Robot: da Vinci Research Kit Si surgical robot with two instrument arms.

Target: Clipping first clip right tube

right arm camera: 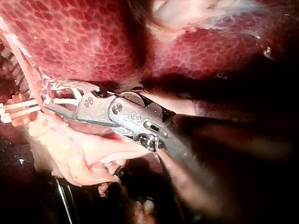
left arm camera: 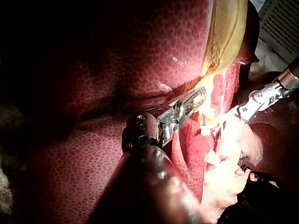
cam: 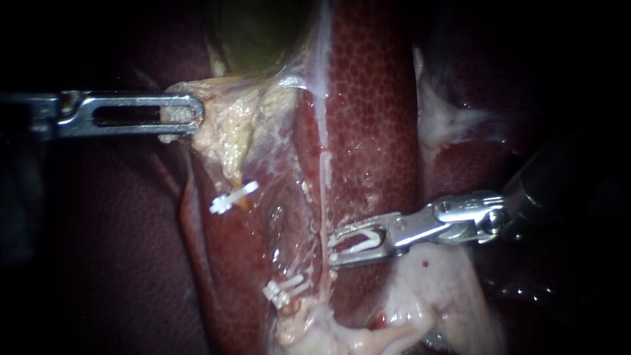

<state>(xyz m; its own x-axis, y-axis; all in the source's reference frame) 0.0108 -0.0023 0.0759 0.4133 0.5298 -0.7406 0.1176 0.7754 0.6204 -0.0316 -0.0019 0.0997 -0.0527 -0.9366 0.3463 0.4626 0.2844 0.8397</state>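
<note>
At far left, the left instrument (cam: pixel 187 117) reaches in, its tool clenched on a fold of pale tissue (cam: pixel 223 131) just below the greenish gallbladder (cam: pixel 256 33), drawing it taut toward the left. Further in, a single clip (cam: pixel 233 197) already sits closed on a strand, and a pair of clips (cam: pixel 286 289) sits closed lower down. The right tube (cam: pixel 323 190), a thin pale cord running down the edge of the liver (cam: pixel 368 98), carries no clip: judging by that, the placement is lined up but not yet fired. At right, the right instrument (cam: pixel 333 247) comes in from the side, its tool spread wide and grasping an unclosed white clip (cam: pixel 360 242) seated between both jaws. The jaw tips stand right at the tube, roughly square to it; whether the cord already lies between the clip's legs cannot be told. What appears to remain is seating the tube fully inside and squeezing the clip closed.
</note>
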